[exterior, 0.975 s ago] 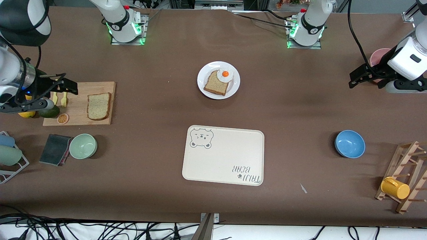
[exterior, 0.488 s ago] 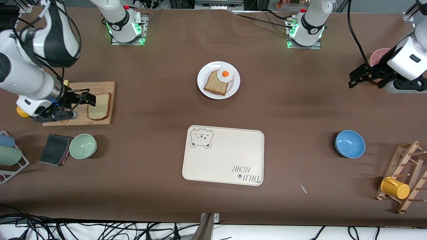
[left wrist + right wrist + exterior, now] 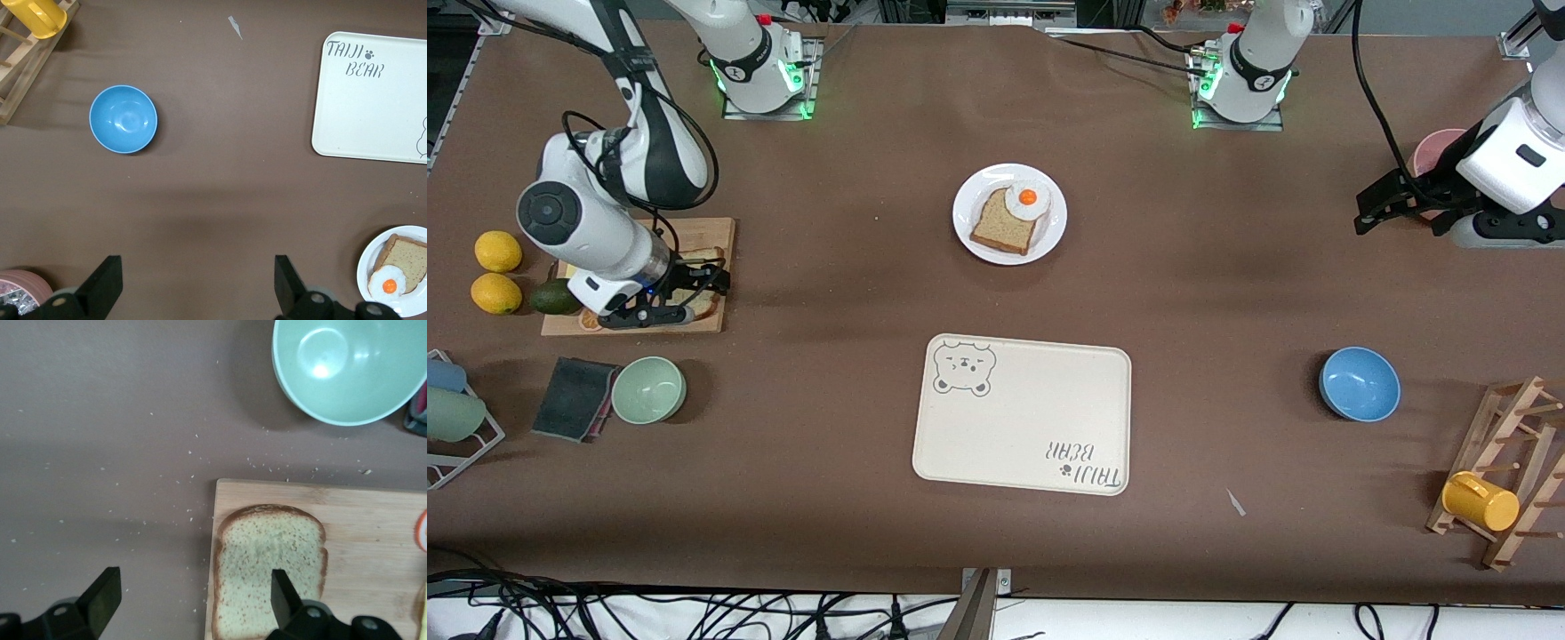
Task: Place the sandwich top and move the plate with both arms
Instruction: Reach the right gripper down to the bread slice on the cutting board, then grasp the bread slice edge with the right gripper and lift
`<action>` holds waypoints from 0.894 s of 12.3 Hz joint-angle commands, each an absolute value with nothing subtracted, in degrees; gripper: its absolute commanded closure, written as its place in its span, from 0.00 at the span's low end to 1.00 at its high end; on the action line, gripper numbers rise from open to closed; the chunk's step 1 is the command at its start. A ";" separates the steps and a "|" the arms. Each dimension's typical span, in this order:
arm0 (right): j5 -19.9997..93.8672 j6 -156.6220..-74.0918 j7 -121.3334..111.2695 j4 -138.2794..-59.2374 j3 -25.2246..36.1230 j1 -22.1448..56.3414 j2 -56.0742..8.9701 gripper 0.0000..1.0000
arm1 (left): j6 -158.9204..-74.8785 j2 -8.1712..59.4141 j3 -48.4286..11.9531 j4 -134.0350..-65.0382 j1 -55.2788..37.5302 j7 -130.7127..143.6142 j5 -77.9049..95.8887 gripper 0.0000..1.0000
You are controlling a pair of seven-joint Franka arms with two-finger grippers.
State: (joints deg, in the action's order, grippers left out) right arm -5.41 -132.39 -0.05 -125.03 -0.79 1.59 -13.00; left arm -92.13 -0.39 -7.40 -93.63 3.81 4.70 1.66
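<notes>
The right claw [image 3: 716, 283] is being held wide open just over the bread slice [image 3: 267, 570], which is lying flat on the wooden board [image 3: 694, 236] at the tabletop's [image 3: 1227, 267] nine o'clock edge, grasping nothing. The white plate [image 3: 969, 236], carrying another slice and a fried egg [image 3: 1027, 200], is sitting at twelve o'clock from the beige tray [image 3: 1023, 418]. The left claw [image 3: 1369, 213] is waiting released at three o'clock over bare tabletop, near a pink cup [image 3: 1436, 147]

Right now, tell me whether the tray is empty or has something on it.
Empty. The tray shows only its printed bear and lettering; the plate with bread and egg sits apart from it, farther from the front camera.
</notes>
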 commanded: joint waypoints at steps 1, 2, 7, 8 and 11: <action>-8.95 -136.04 2.54 -126.56 -0.62 1.67 -15.19 0.01 | -91.41 -0.79 -7.47 -93.43 3.43 5.18 -0.09 0.00; -10.88 -136.58 3.59 -126.56 -0.53 1.58 -16.42 0.04 | -91.41 -0.79 -7.47 -93.43 3.43 5.19 -0.09 0.00; -13.27 -136.67 5.62 -127.70 -0.26 1.58 -18.46 0.35 | -91.41 -0.79 -7.47 -93.43 3.43 5.19 -0.09 0.00; -13.27 -136.67 5.62 -127.88 -0.26 1.58 -18.54 0.40 | -91.41 -0.70 -7.47 -93.43 3.43 5.19 -0.09 0.00; -13.27 -136.50 6.94 -128.67 -0.35 1.58 -18.55 0.48 | -91.41 -0.79 -7.47 -93.43 3.43 5.19 -0.09 0.00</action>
State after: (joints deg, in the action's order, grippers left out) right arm -11.85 -135.82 4.82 -127.36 -0.41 1.59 -19.10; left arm -92.10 -0.39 -7.41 -93.63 3.81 4.70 1.66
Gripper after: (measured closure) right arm 0.454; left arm 0.000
